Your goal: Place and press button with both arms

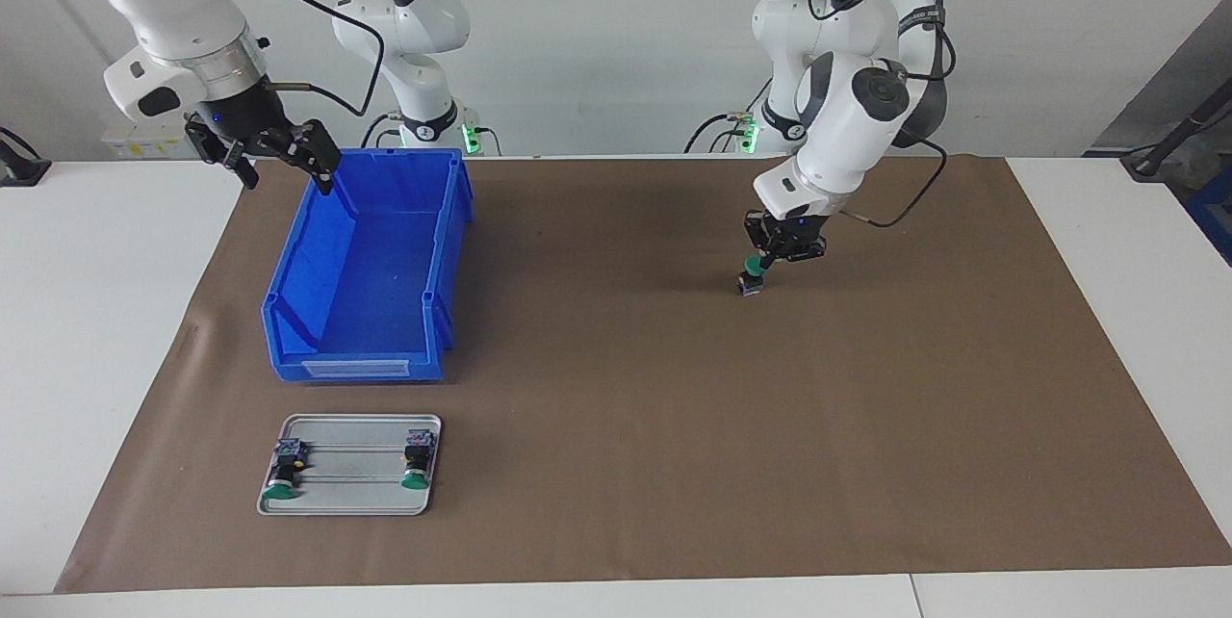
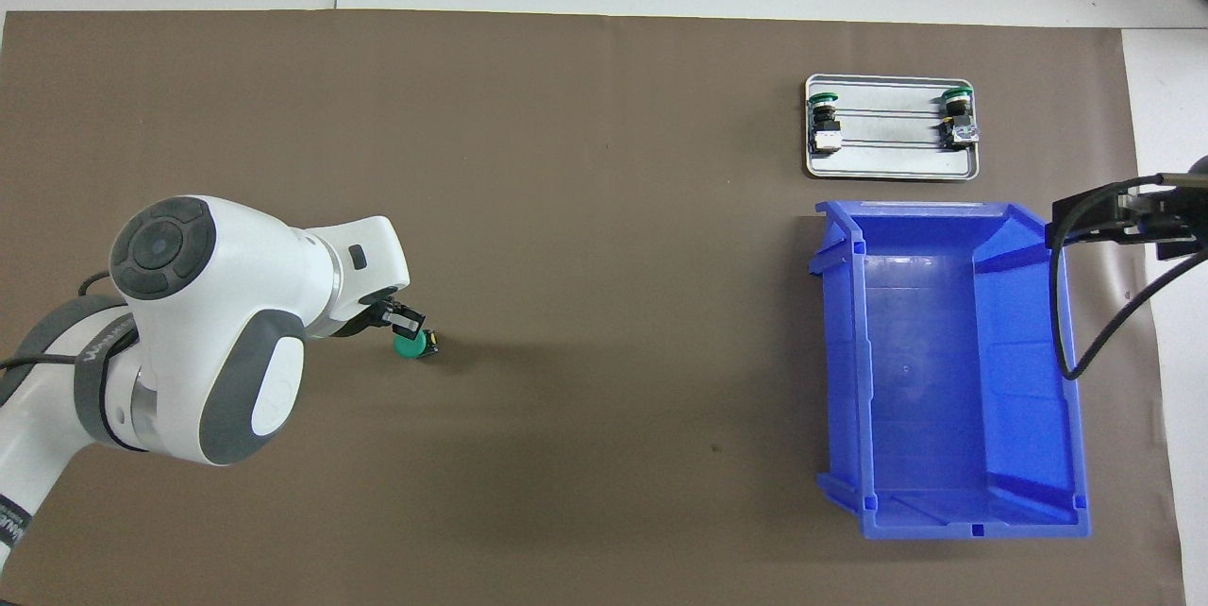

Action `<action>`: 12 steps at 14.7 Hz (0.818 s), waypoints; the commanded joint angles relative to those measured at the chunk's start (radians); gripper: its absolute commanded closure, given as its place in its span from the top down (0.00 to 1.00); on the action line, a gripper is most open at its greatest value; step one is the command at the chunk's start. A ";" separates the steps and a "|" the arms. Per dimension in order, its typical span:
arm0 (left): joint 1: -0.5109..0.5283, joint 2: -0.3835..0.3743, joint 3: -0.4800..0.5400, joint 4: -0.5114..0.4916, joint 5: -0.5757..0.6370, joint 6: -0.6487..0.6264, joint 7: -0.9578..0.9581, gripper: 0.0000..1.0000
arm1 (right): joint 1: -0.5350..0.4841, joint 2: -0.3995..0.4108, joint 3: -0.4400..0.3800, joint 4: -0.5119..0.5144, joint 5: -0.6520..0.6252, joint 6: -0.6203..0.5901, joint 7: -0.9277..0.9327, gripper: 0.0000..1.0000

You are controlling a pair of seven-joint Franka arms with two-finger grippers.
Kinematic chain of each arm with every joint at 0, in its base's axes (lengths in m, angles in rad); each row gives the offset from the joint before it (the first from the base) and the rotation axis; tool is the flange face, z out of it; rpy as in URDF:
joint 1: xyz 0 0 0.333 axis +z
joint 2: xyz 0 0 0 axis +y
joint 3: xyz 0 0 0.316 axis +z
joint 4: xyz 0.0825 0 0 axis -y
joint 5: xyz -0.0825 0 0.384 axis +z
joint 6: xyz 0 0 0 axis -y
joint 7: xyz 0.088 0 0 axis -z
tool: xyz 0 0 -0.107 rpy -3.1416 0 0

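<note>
**Brown mat, one button in the left gripper**

Brown paper (image 1: 626, 464) covers the white table. Left gripper (image 1: 767, 264) is low over the mat, jaws together, holding the green-capped button (image 1: 752, 277), which hangs clear of the mat. Right gripper (image 1: 284, 156) hangs with jaws apart over the blue bin's (image 1: 366, 310) rim. Two more buttons lie on a metal tray (image 1: 351, 493), well apart from both jaws.
</note>
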 commanded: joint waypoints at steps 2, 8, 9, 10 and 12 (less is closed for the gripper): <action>-0.036 -0.009 0.018 -0.065 0.070 0.040 -0.019 0.00 | -0.014 -0.010 0.007 -0.017 0.015 0.018 -0.021 1.00; -0.056 0.029 0.018 -0.130 0.070 0.129 -0.031 0.00 | -0.014 -0.010 0.007 -0.018 0.015 0.016 -0.020 1.00; -0.056 0.031 0.018 -0.130 0.070 0.135 -0.031 0.00 | -0.014 -0.010 0.007 -0.018 0.015 0.018 -0.020 1.00; -0.056 0.033 0.018 -0.119 0.070 0.123 -0.029 0.00 | -0.014 -0.010 0.007 -0.018 0.015 0.018 -0.020 1.00; -0.050 0.033 0.020 -0.076 0.071 0.097 -0.029 0.00 | -0.014 -0.010 0.007 -0.018 0.015 0.018 -0.018 1.00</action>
